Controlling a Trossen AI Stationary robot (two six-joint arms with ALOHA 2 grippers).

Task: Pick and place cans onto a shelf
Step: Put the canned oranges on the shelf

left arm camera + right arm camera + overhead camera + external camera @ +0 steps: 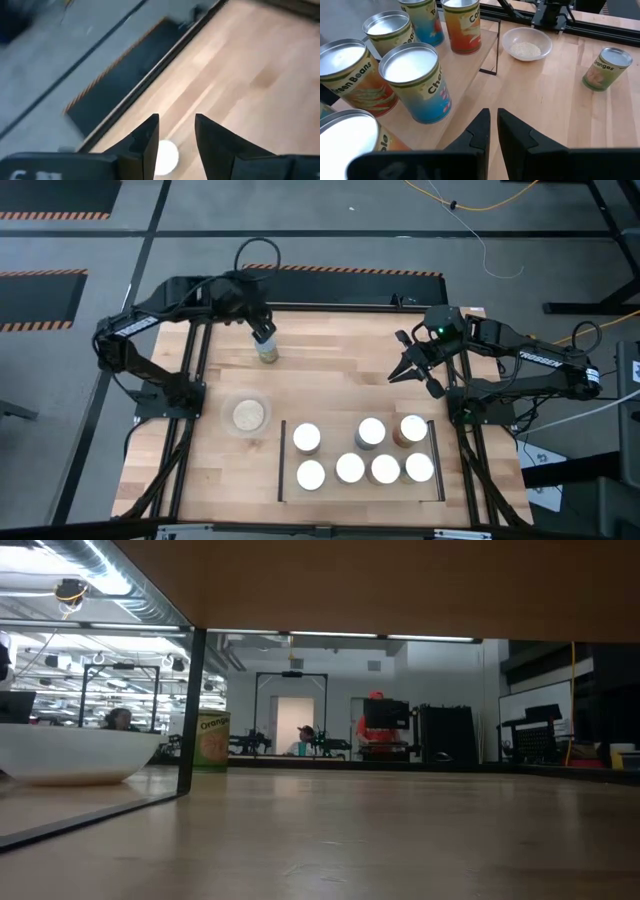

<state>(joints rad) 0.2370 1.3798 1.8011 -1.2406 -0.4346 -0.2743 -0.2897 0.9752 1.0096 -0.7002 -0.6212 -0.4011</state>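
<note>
Cans [350, 467]: seven stand upright on the shelf [330, 488], a light-wood panel on the near part of the desk [330, 370] between two thin black bars. Four sit in the near row, three in the row behind; silver-white tops face up. In the right wrist view their labels show orange, blue and yellow.

Eighth can [267, 348], label reading "Oranges": upright on the bare desk toward the far left, well apart from the shelf. Also seen in the right wrist view [607, 68] and the low view [211, 741].

Left end effector [262, 332]: directly above this lone can, fingers [147, 142] parted with a clear gap; the can's white top [165, 156] shows between them below. Contact with the can cannot be told.

Right end effector [405, 372]: over the desk on the right, beyond the shelf's far edge, fingers [517, 135] nearly together with a narrow slit, holding nothing.

Round clear dish [247, 415] with beige contents: on the desk just left of the shelf, on the near side of the lone can.
</note>
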